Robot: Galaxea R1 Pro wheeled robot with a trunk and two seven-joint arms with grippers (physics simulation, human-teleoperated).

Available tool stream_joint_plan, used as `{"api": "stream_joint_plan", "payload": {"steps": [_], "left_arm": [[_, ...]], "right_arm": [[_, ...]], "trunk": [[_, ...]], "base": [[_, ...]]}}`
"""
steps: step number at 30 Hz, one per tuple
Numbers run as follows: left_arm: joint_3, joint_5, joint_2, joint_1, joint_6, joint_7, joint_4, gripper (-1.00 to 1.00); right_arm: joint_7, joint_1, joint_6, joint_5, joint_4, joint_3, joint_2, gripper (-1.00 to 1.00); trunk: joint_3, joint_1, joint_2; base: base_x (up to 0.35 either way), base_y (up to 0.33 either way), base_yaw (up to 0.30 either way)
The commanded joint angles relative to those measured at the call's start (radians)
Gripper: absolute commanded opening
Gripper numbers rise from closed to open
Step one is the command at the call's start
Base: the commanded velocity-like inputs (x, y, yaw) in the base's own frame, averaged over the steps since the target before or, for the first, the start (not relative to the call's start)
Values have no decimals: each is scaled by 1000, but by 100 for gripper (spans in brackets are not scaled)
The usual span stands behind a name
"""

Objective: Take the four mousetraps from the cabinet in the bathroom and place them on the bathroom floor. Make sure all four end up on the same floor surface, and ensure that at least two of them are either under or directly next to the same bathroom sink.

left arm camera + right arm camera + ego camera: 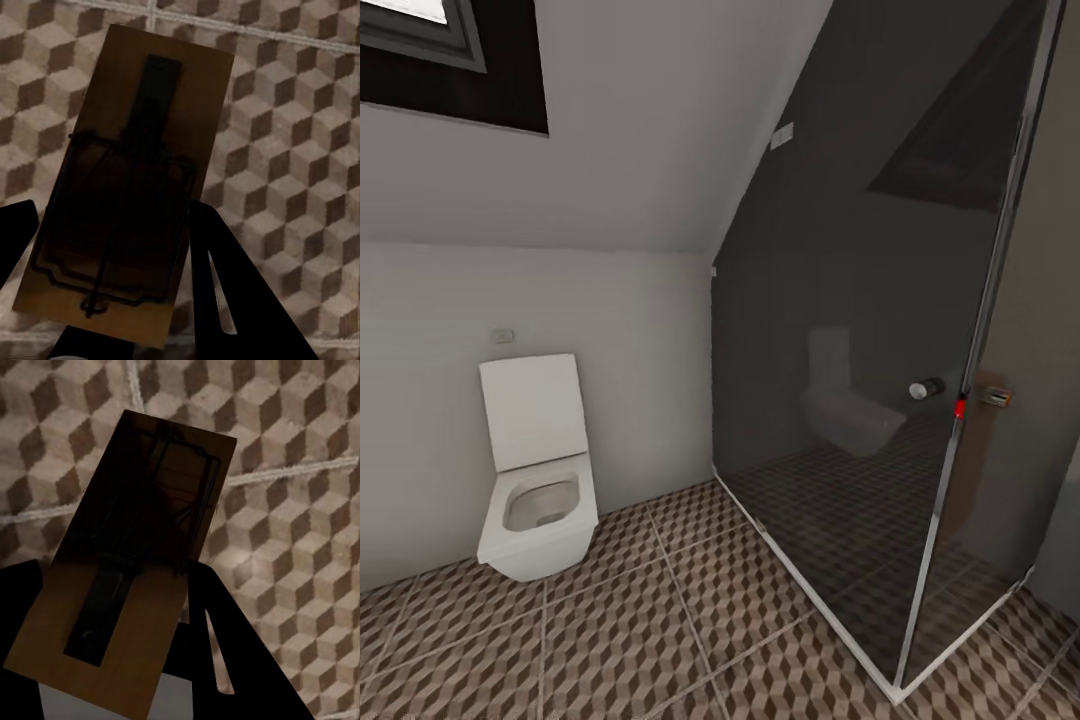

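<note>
Each pincer is clamped on a mousetrap, the left pincer gripping one mousetrap and the right pincer another mousetrap, above the cube-patterned bathroom floor near the toilet.

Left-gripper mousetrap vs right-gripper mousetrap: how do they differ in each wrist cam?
The left gripper's mousetrap has its wire frame at the gripper end and its dark bar at the far end; the right gripper's mousetrap is reversed. The left one's board looks darkest in the middle and lighter at both ends; the right one's is lit near the gripper and shadowed beyond. Both are tan boards held between dark fingers over the cube-pattern floor.
</note>
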Motion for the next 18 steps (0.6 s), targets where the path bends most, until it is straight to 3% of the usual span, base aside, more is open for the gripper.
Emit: {"api": "stream_joint_plan", "payload": {"steps": [1, 18], "left_arm": [[-3, 10, 0, -1, -3, -5, 2, -100], [-2, 10, 0, -1, -3, -5, 2, -100]], "right_arm": [[-3, -1, 2, 3, 2, 8, 1, -100], [-4, -1, 2, 2, 2, 8, -4, -100]], "trunk": [[-1, 0, -1], [-1, 0, -1]], "base": [[0, 0, 300], [0, 0, 300]]}}
